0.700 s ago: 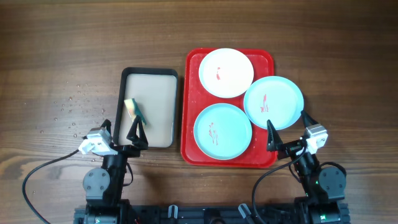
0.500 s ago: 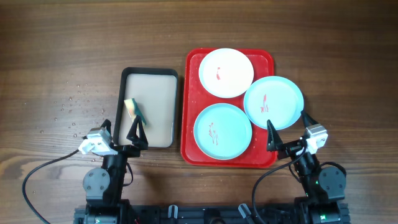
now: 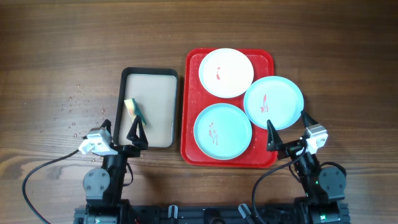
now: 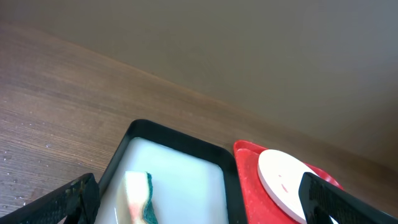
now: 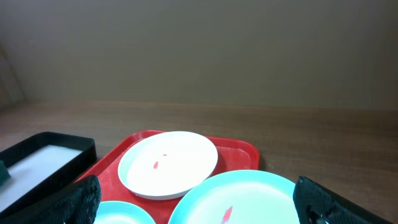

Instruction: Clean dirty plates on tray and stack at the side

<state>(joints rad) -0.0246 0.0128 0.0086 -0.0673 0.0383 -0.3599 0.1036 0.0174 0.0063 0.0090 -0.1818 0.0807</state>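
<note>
The red tray (image 3: 194, 106) holds three plates with red smears: a white plate (image 3: 226, 72) at the back, a turquoise plate (image 3: 222, 129) at the front left, and a turquoise plate (image 3: 273, 102) overhanging the tray's right rim. My left gripper (image 3: 122, 134) is open and empty over the front edge of the black-rimmed beige tray (image 3: 158, 106). My right gripper (image 3: 287, 134) is open and empty over the front edge of the right turquoise plate. The right wrist view shows the white plate (image 5: 168, 163) and the right turquoise plate (image 5: 249, 199) between my fingers.
A yellow and green sponge (image 3: 134, 110) lies in the beige tray; it also shows in the left wrist view (image 4: 140, 198). Water droplets (image 3: 71, 109) dot the wooden table at the left. Cables run at the front by both arm bases.
</note>
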